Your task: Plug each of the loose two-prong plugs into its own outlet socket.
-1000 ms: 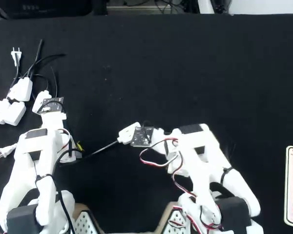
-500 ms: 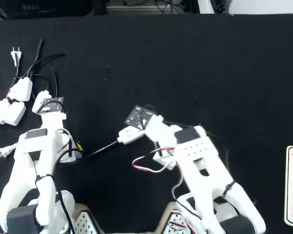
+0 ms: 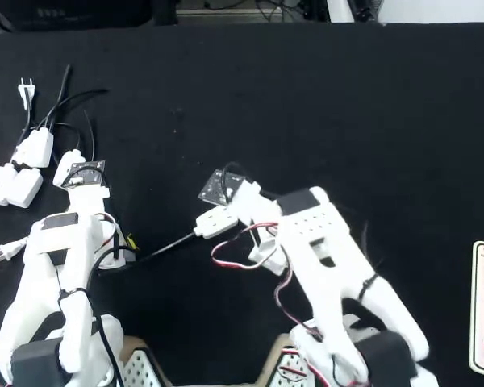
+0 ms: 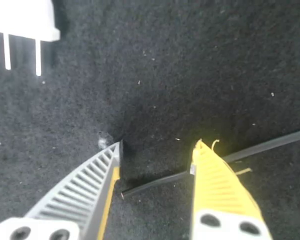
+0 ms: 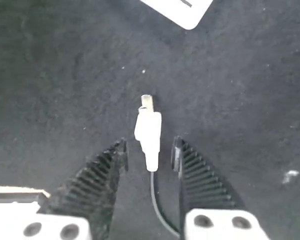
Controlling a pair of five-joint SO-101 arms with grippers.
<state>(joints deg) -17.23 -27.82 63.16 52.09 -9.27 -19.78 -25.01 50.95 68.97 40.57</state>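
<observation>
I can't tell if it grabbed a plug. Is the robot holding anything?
Nothing. The right gripper is open around a white plug; the left gripper, open over a black cable.

The table (image 4: 200,65) is covered with a black cloth that is seen as matt and slightly rough, felt-like, and flecked with pale lint. The plug (image 4: 22,22) is made of smooth white plastic with two bare metal prongs, and the small plug (image 5: 149,131) appears to be moulded in faintly glossy white plastic, though its tip is not clearly made out. The fingers (image 4: 90,185) of the left gripper (image 4: 159,144) are formed in ribbed plastic, the right gripper (image 5: 149,141) is fingered in ribbed matt black plastic, and the cable (image 4: 270,144) is sheathed in smooth black.
</observation>
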